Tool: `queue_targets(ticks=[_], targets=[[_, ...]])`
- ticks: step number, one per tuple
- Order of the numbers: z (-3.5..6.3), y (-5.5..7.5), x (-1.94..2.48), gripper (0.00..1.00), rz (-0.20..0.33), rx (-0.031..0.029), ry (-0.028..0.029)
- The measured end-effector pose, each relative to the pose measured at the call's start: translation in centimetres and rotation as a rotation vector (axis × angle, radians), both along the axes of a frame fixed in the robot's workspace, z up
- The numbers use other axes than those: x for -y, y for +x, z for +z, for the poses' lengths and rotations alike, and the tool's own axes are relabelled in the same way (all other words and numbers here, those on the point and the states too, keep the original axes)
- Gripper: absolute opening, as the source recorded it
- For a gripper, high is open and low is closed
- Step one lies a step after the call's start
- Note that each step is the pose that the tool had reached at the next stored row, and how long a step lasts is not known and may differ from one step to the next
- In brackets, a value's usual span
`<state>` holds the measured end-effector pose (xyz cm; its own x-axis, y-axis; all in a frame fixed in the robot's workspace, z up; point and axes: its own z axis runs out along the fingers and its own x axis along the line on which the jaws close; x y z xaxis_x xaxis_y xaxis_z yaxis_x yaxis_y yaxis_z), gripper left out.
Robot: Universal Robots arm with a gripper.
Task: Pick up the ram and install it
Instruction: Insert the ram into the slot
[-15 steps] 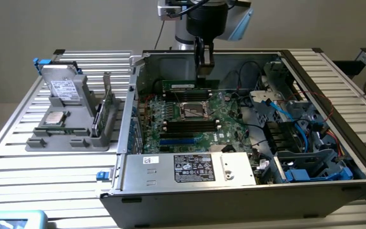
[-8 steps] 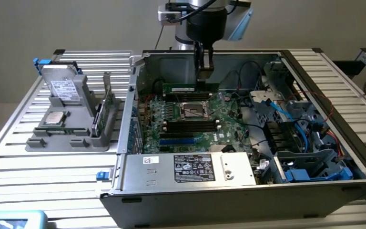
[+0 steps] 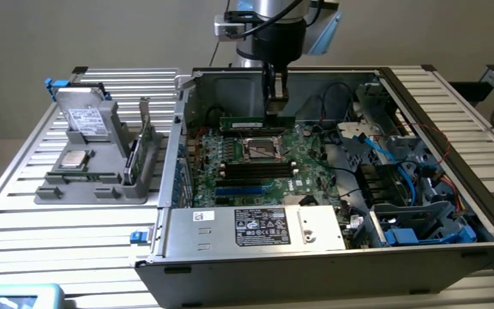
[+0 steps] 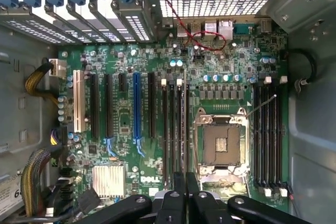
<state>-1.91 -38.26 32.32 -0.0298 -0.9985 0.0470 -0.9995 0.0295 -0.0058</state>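
Exterior view has the end effector [image 3: 278,109] clamped narrowly on the ram [image 3: 245,121], holding it level over the motherboard [image 3: 256,170] inside the open computer case [image 3: 229,257] on the table [image 3: 75,225]. From the wrist view, the ram [image 4: 183,129] appears edge-on, running along the long black slots [image 4: 169,129] just beside the processor socket [image 4: 220,142].

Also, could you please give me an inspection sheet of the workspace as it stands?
Surface: slatted metal table carrying an open computer case.
Job's things: ram held above the motherboard, not yet seated.
Clutter: grey parts stand with a hard drive and an upright green card.
Grippers: gripper over the motherboard, fingers shut on the ram.
Cables: yellow-and-black bundles inside the case.
Surroundings: plain wall.
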Motion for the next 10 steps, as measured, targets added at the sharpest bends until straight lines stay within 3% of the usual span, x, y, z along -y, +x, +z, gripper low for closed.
queue_targets(ticks=[6,10], targets=[[-0.71,0.1,0.00,0.12,0.000,0.0000,-0.0002],[-1.32,0.1,0.00,0.12,0.000,0.0000,-0.0034]])
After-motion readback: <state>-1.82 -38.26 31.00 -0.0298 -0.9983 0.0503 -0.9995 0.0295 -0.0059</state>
